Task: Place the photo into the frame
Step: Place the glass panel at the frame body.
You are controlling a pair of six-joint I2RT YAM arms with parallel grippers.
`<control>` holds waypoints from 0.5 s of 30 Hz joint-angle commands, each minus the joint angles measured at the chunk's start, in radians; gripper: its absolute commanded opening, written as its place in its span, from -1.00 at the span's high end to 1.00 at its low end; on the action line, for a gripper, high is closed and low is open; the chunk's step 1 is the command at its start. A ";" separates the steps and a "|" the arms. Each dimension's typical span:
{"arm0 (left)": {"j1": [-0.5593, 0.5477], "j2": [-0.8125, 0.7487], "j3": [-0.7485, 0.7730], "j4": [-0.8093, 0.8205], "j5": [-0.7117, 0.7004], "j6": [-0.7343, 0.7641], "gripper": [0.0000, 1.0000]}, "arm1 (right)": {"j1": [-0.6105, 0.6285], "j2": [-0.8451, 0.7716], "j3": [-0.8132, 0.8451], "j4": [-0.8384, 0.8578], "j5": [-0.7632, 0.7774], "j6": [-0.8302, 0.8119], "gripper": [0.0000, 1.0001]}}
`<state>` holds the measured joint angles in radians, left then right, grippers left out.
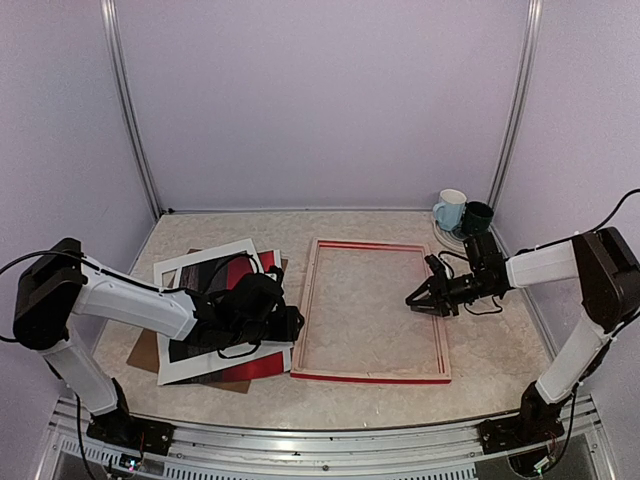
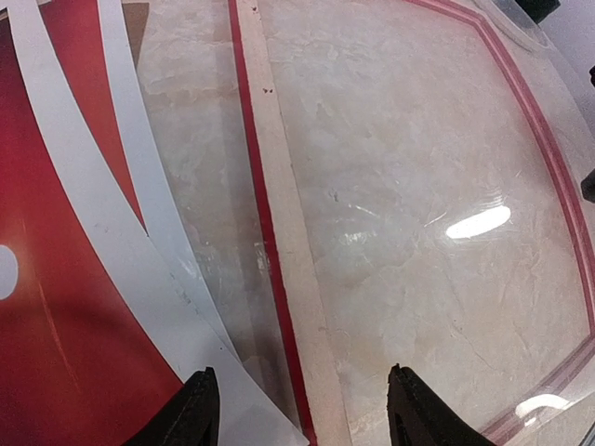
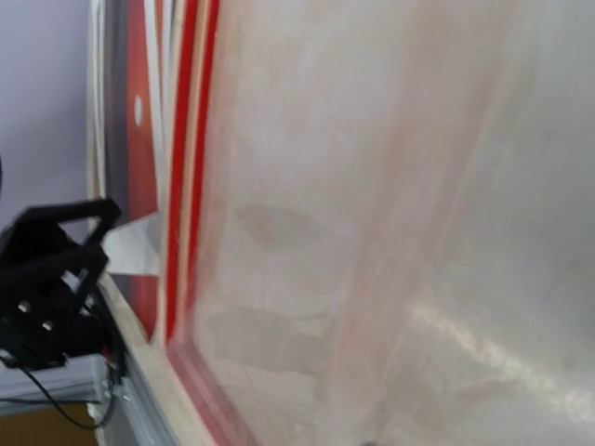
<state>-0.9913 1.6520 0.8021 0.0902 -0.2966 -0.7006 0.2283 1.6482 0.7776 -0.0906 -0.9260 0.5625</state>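
Observation:
The frame (image 1: pixel 370 378) lies flat in the middle of the table, bare wood face up, with a glossy clear pane inside it. To its left the photo (image 1: pixel 210 272) lies in a pile with a white mat (image 1: pixel 200 372). My left gripper (image 1: pixel 291 326) hovers low at the pile's right edge. In the left wrist view its fingers (image 2: pixel 197 411) stand open, astride the mat's corner (image 2: pixel 139 279) and the frame's left rail (image 2: pixel 270 242), and the red photo (image 2: pixel 56 307) fills the left. My right gripper (image 1: pixel 414 299) hangs over the frame's right half; its wrist view is blurred and its fingers are hidden there.
A brown backing board (image 1: pixel 148 352) sticks out under the pile. A pale mug (image 1: pixel 450 209) and a dark green mug (image 1: pixel 478 217) stand at the back right corner. Purple walls close three sides. In the right wrist view the left gripper (image 3: pixel 46 269) shows beyond the frame's rail (image 3: pixel 181 186).

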 commanded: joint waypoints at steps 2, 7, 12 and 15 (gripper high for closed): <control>-0.011 0.005 0.008 0.013 -0.011 -0.004 -0.23 | -0.010 0.030 0.010 -0.045 -0.019 -0.038 0.65; -0.013 0.005 0.010 0.004 -0.015 0.001 -0.23 | -0.010 0.026 -0.004 -0.005 -0.054 -0.015 0.95; -0.013 0.006 0.014 -0.001 -0.014 0.000 -0.23 | -0.010 -0.015 -0.013 0.062 -0.117 0.047 0.99; -0.013 0.012 0.024 -0.004 -0.010 -0.001 -0.23 | -0.010 -0.039 -0.019 0.133 -0.156 0.100 0.99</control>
<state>-0.9966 1.6520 0.8021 0.0895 -0.2966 -0.7021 0.2249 1.6619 0.7700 -0.0689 -0.9859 0.5945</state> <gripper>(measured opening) 0.616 0.009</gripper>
